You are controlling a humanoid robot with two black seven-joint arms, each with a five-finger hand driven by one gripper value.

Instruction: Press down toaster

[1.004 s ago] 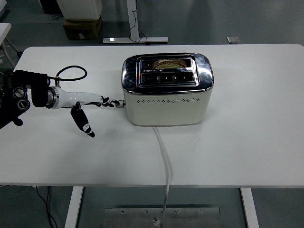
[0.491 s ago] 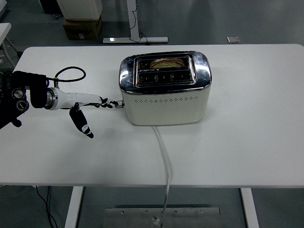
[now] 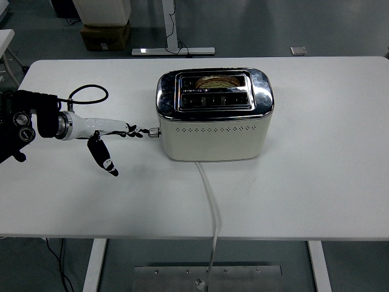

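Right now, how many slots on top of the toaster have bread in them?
1. The toaster has two slots: the far slot holds a slice of bread, while the near slot looks empty, though its depth is hidden.

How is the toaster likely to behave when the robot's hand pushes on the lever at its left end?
The toaster looks boxy and broad-based, so it probably won't tip. On the smooth white table it may slide slightly rather than stay put. Its loose cord would hardly restrain it. The left hand reaches the lever from the side.
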